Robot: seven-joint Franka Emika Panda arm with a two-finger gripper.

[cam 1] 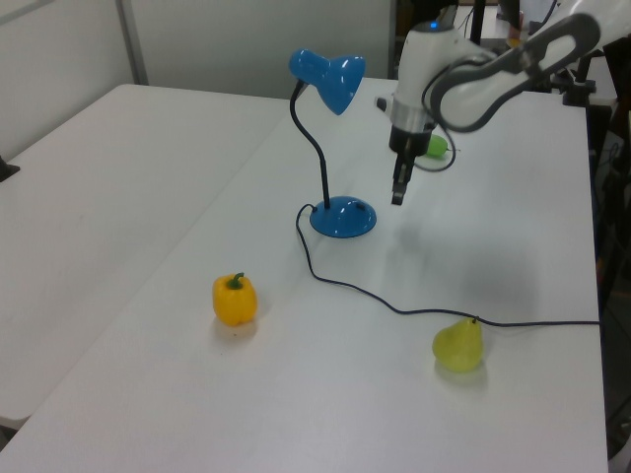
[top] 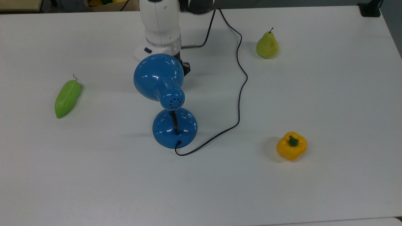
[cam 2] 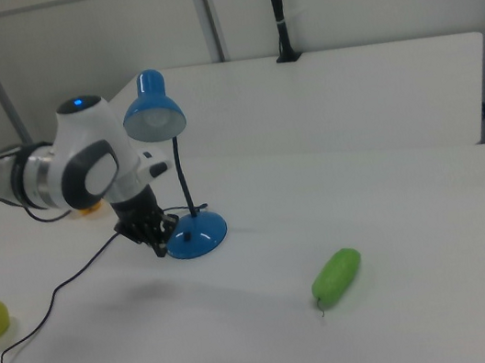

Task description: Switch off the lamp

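Here my gripper [cam 1: 397, 198] hangs beside the lamp [cam 1: 342, 217] base, holding nothing; the fingers are closed. Glossy, top-heavy, light: press the base switch, don't grasp.

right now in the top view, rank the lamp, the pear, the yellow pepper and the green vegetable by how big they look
1. The lamp, by far the largest.
2. The green vegetable, longest of the three foods.
3. The pear and the yellow pepper look about alike; too close to rank.
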